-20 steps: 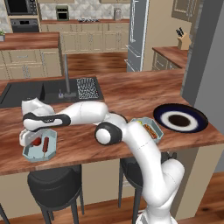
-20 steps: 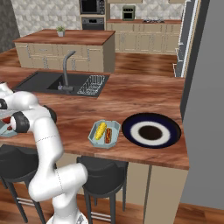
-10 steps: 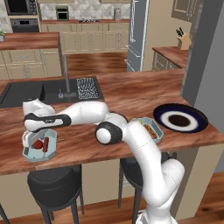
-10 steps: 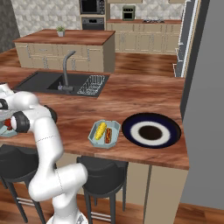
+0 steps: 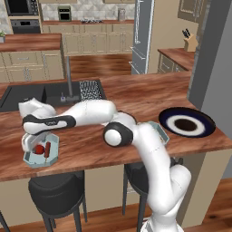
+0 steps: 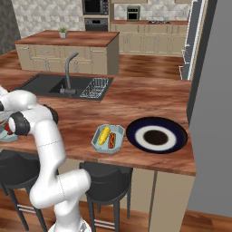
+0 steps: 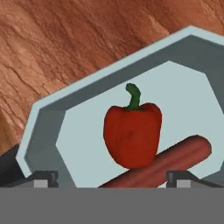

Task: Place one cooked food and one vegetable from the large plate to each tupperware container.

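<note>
My gripper (image 5: 36,144) hovers just above the left tupperware container (image 5: 41,152), open, its fingertips (image 7: 41,178) wide apart with nothing between them. In that container (image 7: 109,74) lie a small red pepper (image 7: 132,133) with a green stem and a thin reddish-brown sausage (image 7: 166,164) partly under it. The other tupperware container (image 6: 108,138) holds a yellow corn cob (image 6: 104,134) beside a sausage in a bun (image 6: 112,141). To its right sits the large plate (image 6: 156,135), dark with a pale ring; in the left base view the plate (image 5: 186,122) is at the counter's right end.
A sink (image 5: 27,93) with a faucet (image 5: 68,81) and a dish rack (image 5: 90,89) lies behind the arm. Stools (image 5: 56,190) stand under the counter's front edge. A grey pillar (image 5: 213,68) bounds the counter on the right.
The jaws have spread from part-way shut to wide open, leaving the red pepper lying in the left container. The arm has barely shifted.
</note>
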### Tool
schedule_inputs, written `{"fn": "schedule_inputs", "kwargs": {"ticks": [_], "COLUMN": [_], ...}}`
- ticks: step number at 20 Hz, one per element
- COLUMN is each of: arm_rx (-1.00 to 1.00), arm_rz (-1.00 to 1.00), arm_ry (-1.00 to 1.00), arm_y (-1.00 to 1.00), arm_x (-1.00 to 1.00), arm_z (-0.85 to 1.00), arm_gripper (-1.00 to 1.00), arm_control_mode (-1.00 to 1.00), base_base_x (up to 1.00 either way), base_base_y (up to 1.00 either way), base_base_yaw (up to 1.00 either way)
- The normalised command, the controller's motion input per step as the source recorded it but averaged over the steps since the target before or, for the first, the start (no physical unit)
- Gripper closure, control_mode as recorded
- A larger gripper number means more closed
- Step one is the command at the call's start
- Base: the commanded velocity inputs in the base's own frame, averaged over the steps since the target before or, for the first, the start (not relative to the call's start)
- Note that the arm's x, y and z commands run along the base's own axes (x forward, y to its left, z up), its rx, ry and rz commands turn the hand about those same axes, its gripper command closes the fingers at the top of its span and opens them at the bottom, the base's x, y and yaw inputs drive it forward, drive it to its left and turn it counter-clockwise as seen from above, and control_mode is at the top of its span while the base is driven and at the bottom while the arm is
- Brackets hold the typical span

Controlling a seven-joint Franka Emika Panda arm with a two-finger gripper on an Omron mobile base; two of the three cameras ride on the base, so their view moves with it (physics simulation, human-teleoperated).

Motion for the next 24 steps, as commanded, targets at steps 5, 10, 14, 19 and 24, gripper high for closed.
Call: {"fn": "schedule_inputs", "kwargs": {"ticks": [5, 10, 14, 19, 24], "arm_rx": [0.07, 0.1, 0.11, 0.12, 0.11], "arm_rz": [0.0, 0.0, 0.0, 0.0, -0.04], "arm_ry": [-0.05, 0.0, -0.01, -0.02, 0.0], "arm_y": [-0.92, -1.0, -1.0, -1.0, -0.99], "arm_x": [-0.78, -0.68, -0.7, -0.64, -0.42], "arm_z": [0.51, 0.32, 0.28, 0.44, 0.76], "arm_gripper": [-1.0, -1.0, -1.0, -1.0, -1.0], "arm_control_mode": [-1.0, -1.0, -1.0, -1.0, -1.0], "base_base_x": [0.0, 0.0, 0.0, 0.0, 0.0], "base_base_y": [0.0, 0.0, 0.0, 0.0, 0.0], "base_base_yaw": [0.0, 0.0, 0.0, 0.0, 0.0]}}
